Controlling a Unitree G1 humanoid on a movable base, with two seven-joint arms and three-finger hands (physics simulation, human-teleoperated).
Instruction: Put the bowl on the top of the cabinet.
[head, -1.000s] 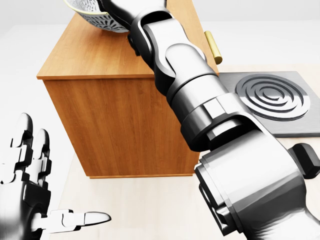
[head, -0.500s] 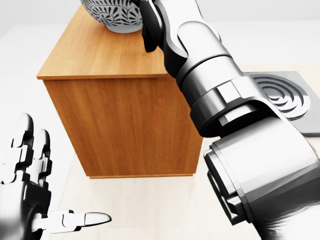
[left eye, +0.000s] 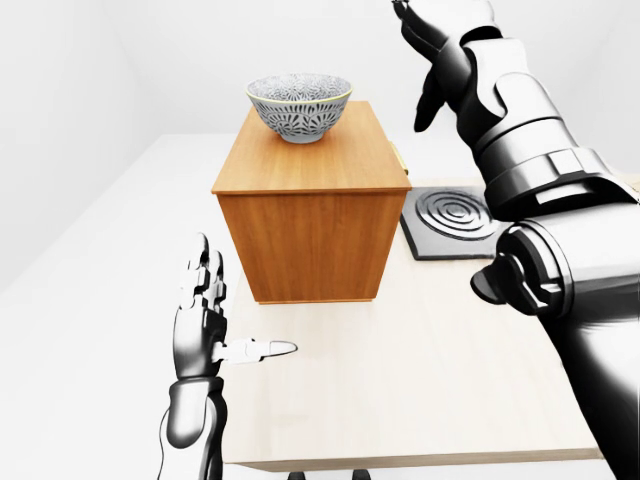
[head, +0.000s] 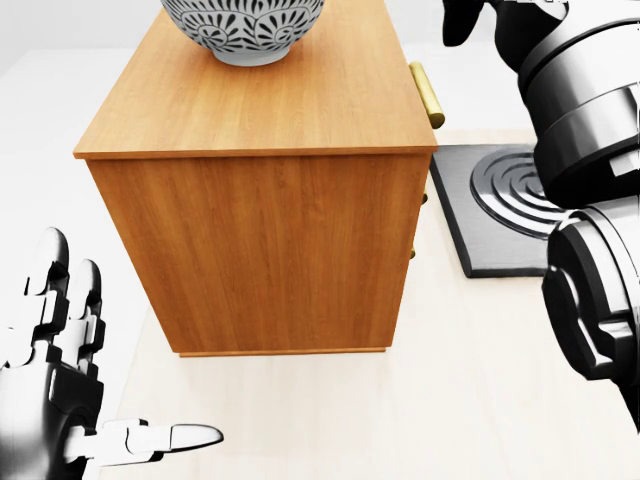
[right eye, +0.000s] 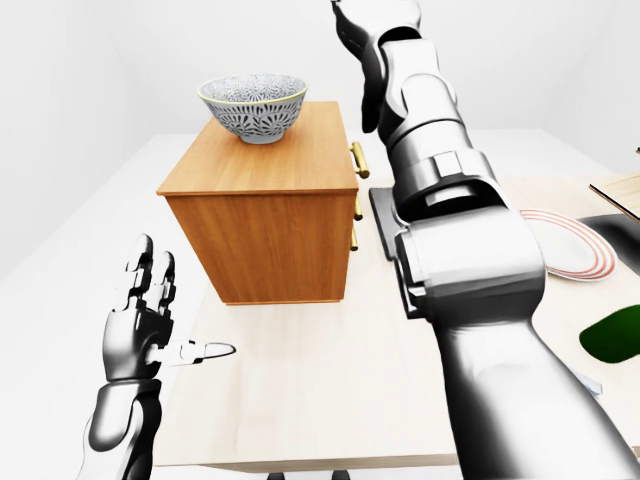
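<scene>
The patterned grey-and-white bowl (left eye: 299, 105) stands upright on the top of the wooden cabinet (left eye: 310, 230), towards its far end. Nothing holds it. My right hand (left eye: 418, 55) is raised up and to the right of the bowl, clear of it, with open, empty fingers. Its arm fills the right of the left-eye view. My left hand (left eye: 215, 315) is open and empty at the lower left, low over the table beside the cabinet's near left corner, thumb pointing right.
The cabinet stands on a light wooden table (left eye: 420, 380). A black burner plate (left eye: 455, 215) lies to its right. Gold drawer handles (head: 427, 95) stick out of the cabinet's right side. A pink-rimmed plate (right eye: 570, 250) and a green thing (right eye: 615, 335) lie further right.
My right hand has let go of the bowl and drawn up and to the right, off the cabinet. The bowl stays standing on the cabinet top. My left hand has not moved.
</scene>
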